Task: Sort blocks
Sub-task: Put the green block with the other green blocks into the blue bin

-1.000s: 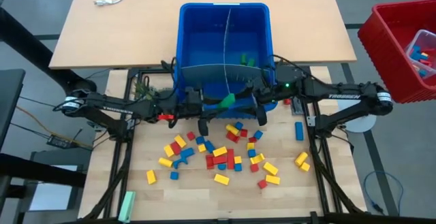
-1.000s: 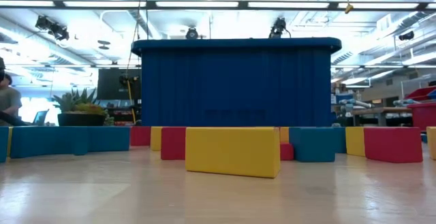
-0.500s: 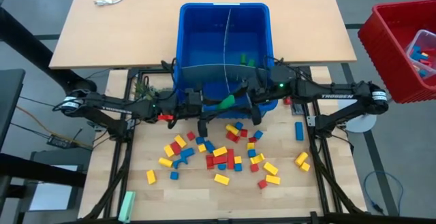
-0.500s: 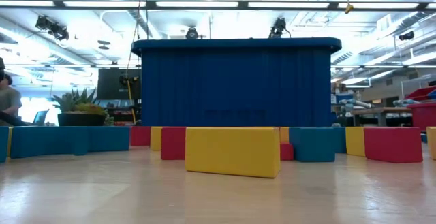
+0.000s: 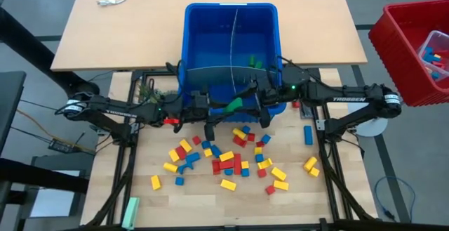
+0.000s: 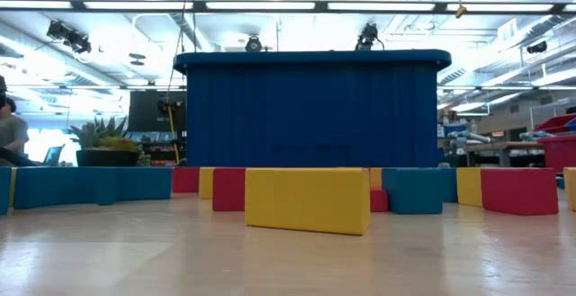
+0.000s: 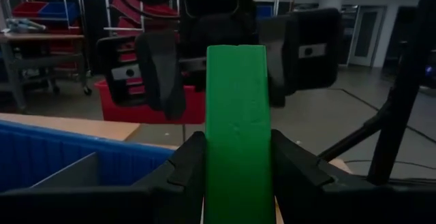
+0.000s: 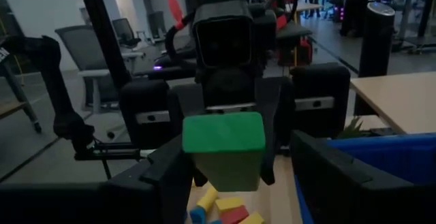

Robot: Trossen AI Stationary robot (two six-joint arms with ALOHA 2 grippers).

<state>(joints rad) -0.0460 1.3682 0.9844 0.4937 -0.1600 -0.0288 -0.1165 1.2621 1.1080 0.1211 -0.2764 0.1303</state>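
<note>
Dozens of red, yellow and blue blocks (image 5: pixel 231 162) lie scattered on the wooden table, near the front of the blue bin (image 5: pixel 270 27). My left gripper (image 5: pixel 223 109) reaches level from the table's left and is shut on a green block (image 7: pixel 236 115). That block hangs in the air just before the bin's near wall. My right gripper (image 5: pixel 248 104) faces it from the right and is open. Its fingers (image 7: pixel 159 67) stand on either side of the block's free end (image 8: pixel 223 134), apart from it. In the low view, yellow (image 6: pixel 306 199) and red blocks lie before the bin (image 6: pixel 310 107). My left gripper pinches the green block's two long sides (image 7: pixel 212 157) between its two fingers. The fingers come level from the table's left and lie along the block. The block sticks out past the fingertips toward the right gripper, lifted clear of the table.
The bin has a grey divider (image 5: pixel 231 45) and a few green blocks (image 5: pixel 252 62) in its right half. A red crate (image 5: pixel 410 41) with loose blocks stands off the table's right. A pale green bar (image 5: pixel 130 212) lies at the near left.
My right gripper has edged toward the table's left, closer to the left gripper, so its open fingers now stand around the green block's free end. The left gripper and the block have kept still.
</note>
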